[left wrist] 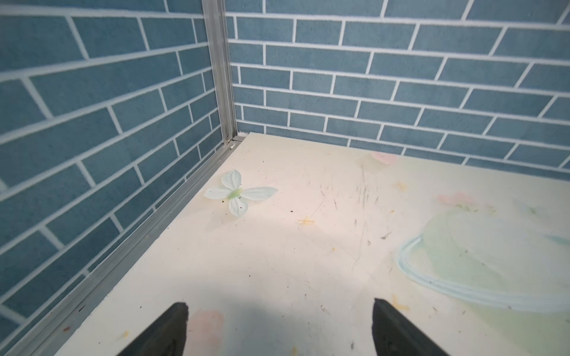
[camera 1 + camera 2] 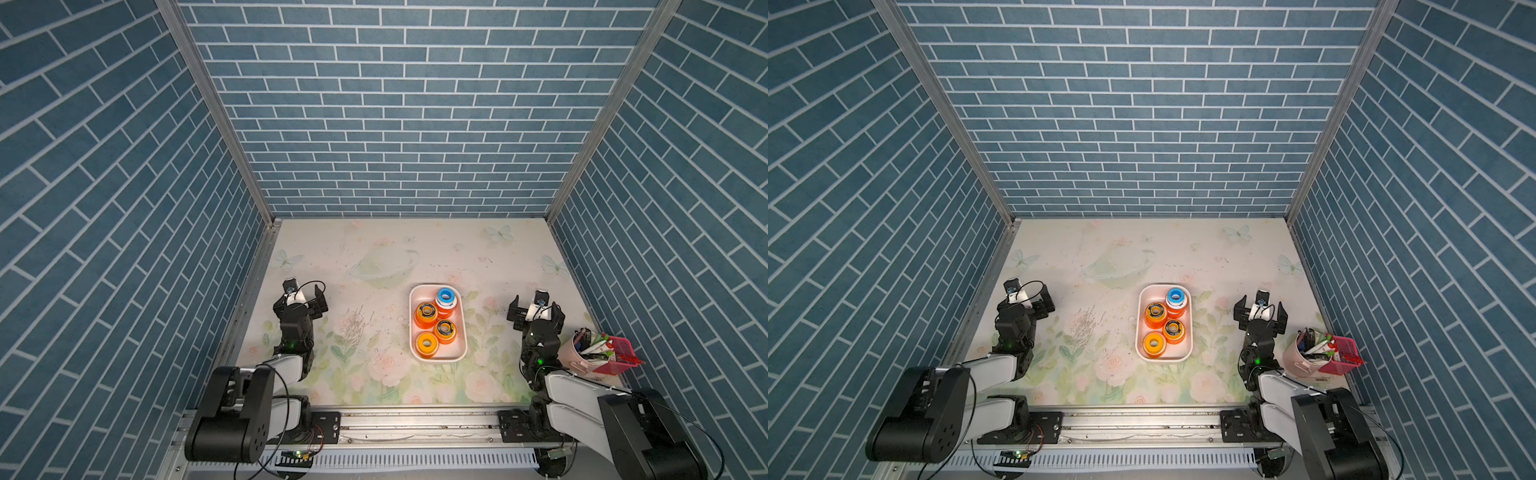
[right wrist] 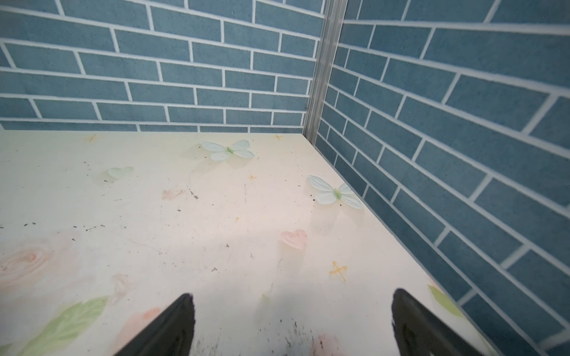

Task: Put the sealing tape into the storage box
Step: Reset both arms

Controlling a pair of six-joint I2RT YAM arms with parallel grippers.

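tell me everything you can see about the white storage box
The storage box is a shallow white tub, plastic by its look, rectangular with rounded corners and a raised rim. It lies flat on the flowered table, about mid-table, its long side running away from the robot. In it the sealing tape shows as four round tops, perhaps stacks: three orange, and a blue spool at the far end. Only the table and the tape touch it.
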